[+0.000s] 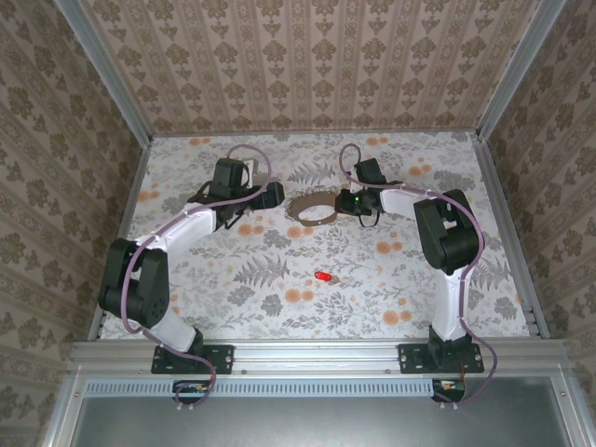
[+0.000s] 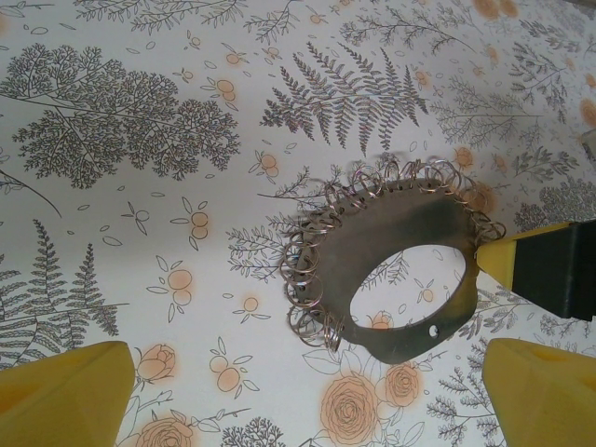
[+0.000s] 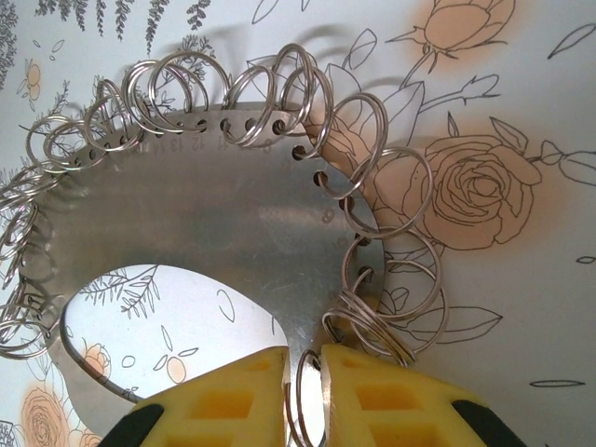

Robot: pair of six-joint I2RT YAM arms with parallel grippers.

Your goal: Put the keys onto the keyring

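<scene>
Keyring [image 3: 205, 233] pinched in right claw [image 3: 304, 363], key [image 1: 323, 277] apart

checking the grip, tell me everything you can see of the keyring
The keyring is a flat, dull grey metal band forming an oval loop, its outer edge pierced with holes that carry many silvery split rings. It lies on the floral tabletop, and the right gripper pinches its rim beside a cluster of rings.

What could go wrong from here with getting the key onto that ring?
The right pincer nips only thin wire loops at the edge of the flat grey metal plate ring; they may slip out, or the plate may drag. The small red oblong key lies well apart, untouched, and looks hard for the open left pincer to pick up.
</scene>
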